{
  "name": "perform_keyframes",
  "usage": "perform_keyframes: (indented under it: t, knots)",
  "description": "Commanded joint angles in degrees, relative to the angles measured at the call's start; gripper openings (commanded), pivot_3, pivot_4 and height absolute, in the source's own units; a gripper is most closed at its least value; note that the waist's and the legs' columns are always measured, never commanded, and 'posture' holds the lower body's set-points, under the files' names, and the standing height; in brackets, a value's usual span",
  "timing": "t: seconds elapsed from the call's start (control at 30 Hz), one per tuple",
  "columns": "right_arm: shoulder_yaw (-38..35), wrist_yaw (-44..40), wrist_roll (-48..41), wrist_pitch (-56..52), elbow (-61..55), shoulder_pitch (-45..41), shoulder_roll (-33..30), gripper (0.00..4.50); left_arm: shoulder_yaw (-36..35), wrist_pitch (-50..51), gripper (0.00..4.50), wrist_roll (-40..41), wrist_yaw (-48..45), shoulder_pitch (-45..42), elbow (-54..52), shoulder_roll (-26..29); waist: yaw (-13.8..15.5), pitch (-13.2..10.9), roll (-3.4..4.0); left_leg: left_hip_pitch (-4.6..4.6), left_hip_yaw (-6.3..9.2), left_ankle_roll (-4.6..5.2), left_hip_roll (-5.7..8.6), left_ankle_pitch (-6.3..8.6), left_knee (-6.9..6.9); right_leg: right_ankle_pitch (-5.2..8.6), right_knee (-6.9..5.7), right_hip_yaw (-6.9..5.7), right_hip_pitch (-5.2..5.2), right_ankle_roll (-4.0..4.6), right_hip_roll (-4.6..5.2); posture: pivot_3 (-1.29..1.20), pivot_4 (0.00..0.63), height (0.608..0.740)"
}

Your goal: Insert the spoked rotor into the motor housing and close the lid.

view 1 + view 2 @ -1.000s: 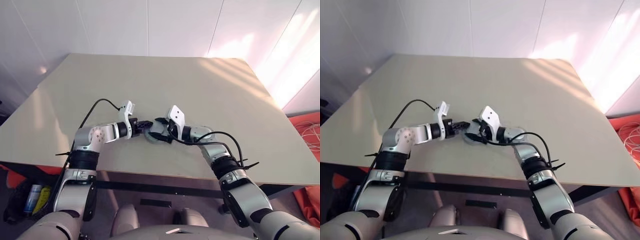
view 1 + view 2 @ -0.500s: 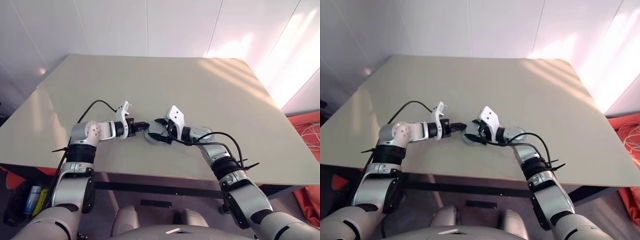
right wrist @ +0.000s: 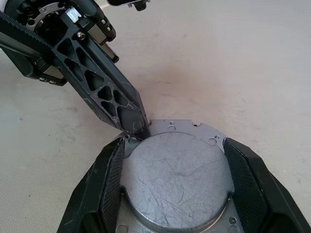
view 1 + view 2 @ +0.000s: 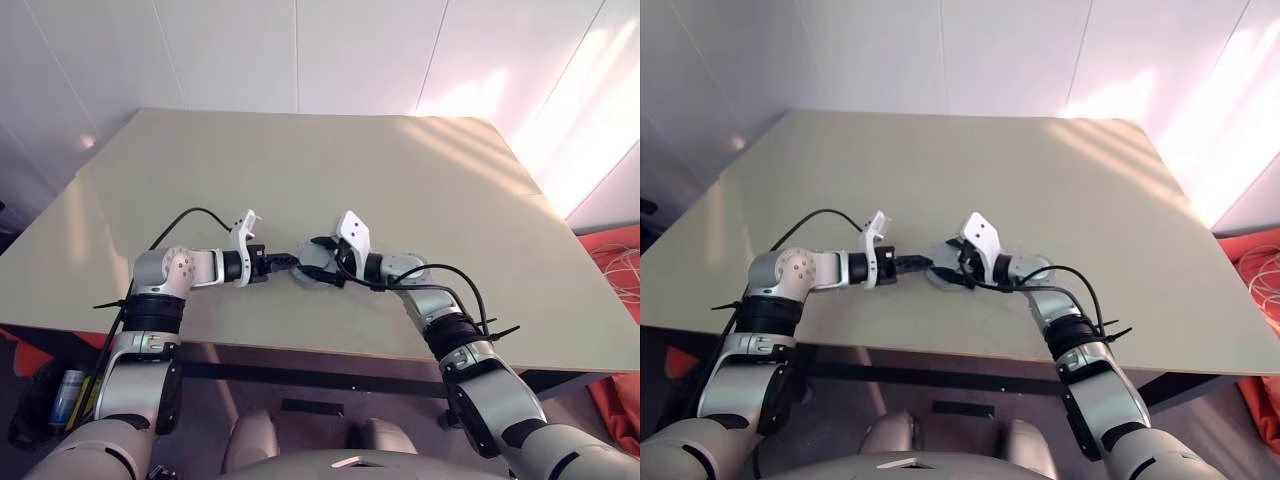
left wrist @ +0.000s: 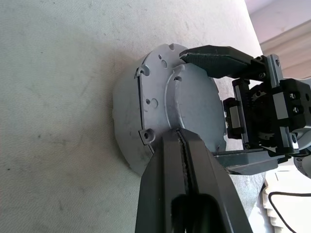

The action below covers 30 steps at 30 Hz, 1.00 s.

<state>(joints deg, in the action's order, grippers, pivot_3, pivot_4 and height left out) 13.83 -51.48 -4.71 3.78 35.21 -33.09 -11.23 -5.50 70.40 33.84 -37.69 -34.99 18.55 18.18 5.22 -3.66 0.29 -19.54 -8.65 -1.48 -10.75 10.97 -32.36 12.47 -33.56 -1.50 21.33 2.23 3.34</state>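
Steadying the round motor assembly is the right gripper [image 3: 172, 194], whose two black fingers straddle a scratched silver-grey disc [image 3: 175, 179] with its jaws spread wide on either side of the rim. In the left eye view this sits just below the centre of the frame, near the front edge of the table [image 4: 430, 190]. The left gripper [image 5: 182, 145] is clenched shut, fingers pressed together into one wedge, and its tip meets the disc's edge beside a flanged plate with small holes [image 5: 155, 73].

Which task part this disc is I cannot tell for sure; it looks like the closed face of the motor housing with its lid, and the spoked rotor's place is not something I can make out.

My judgement is that the step in hand is pressing or nudging the lid home. To do it well, the right gripper should keep the body from sliding or tilting, while the closed left tip pushes squarely at the rim rather than skidding over the smooth metal. A slow, short push suits it, since a glancing tip could knock the assembly out of the open jaws.
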Motion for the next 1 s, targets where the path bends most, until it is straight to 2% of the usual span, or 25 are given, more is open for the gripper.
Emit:
perform_keyframes:
  t: [0.03, 0.07, 0.17, 0.4, 0.5, 0.73, 0.87, 1.0]
  knots:
    - [-0.87, -0.67, -0.03, -2.65, 0.50, -0.15, -0.84, 3.12, 1.89, 1.10, 0.02, -0.55, 0.13, 0.42, 0.19, -0.24, 0.05, 0.00, 0.00, -0.01, 0.00, 0.00, 0.00, 0.00, 0.01, 0.00, 0.00, 0.00, 0.01, 0.00, 0.00, 0.00, 0.000, 0.740]
    - [-0.85, -1.23, -0.25, -2.85, 0.02, -0.08, -0.91, 3.12, 1.91, 1.03, 0.02, -0.62, 0.06, 0.34, 0.31, -0.19, 0.09, 0.00, 0.00, -0.02, 0.00, 0.00, 0.00, 0.00, 0.02, 0.00, 0.01, 0.00, 0.02, 0.00, 0.00, 0.00, 0.000, 0.740]
    - [-0.78, -1.03, 0.16, -2.28, -1.68, 0.25, -1.06, 4.13, 1.84, 0.87, 0.00, -0.81, 0.01, 0.21, 0.52, -0.17, 0.18, 0.00, 0.00, -0.10, 0.00, 0.00, 0.00, 0.00, 0.02, 0.00, 0.03, 0.00, 0.05, 0.00, 0.00, 0.00, 0.000, 0.740]
    - [-1.33, -2.21, -1.32, -3.21, -7.51, 0.14, -1.03, 4.13, 1.73, 0.77, 0.00, -0.99, -0.13, 0.05, 0.82, -0.09, 0.23, 0.00, 0.00, -0.43, -0.02, 0.00, -0.02, 0.00, 0.03, -0.02, 0.04, 0.00, 0.23, 0.03, -0.01, 0.00, 0.000, 0.740]
    - [-2.38, -2.65, -2.69, -4.87, -10.52, -0.50, -1.28, 4.13, 1.76, 0.93, 0.00, -0.91, -0.25, -0.05, 0.84, -0.10, 0.23, -0.01, 0.00, -0.56, -0.03, 0.06, -0.01, 0.03, 0.03, -0.17, 0.04, -0.01, 0.32, 0.30, -0.01, 0.00, 0.000, 0.740]
    - [-4.04, -3.09, -2.54, -5.68, -14.57, -2.57, -6.05, 4.13, 2.69, 2.00, 0.00, -0.14, -1.91, 0.11, 0.01, 0.11, 0.26, -0.02, -0.01, -0.62, -0.08, 0.18, 0.02, 0.10, 0.04, -0.11, 0.10, -0.01, 0.32, 0.24, 0.00, 0.00, 0.000, 0.740]
    - [-8.89, -1.85, -7.31, -10.98, -17.77, -4.60, -7.04, 4.13, 3.11, 2.00, 0.00, -0.22, -2.33, 0.08, 0.06, -0.03, 0.26, -0.03, 0.01, -0.65, -0.09, 0.18, 0.01, 0.10, 0.06, -0.08, 0.09, -0.01, 0.39, 0.26, -0.01, 0.00, 0.000, 0.740]
    - [-13.31, 2.66, -10.35, -22.48, -18.69, -6.54, -8.21, 4.13, 3.39, 1.83, 0.00, -0.39, -2.55, -0.09, 0.28, -0.18, 0.37, -0.02, 0.01, -0.66, -0.10, 0.18, 0.04, 0.10, 0.05, -0.08, 0.09, -0.01, 0.38, 0.27, 0.00, 0.00, 0.000, 0.740]
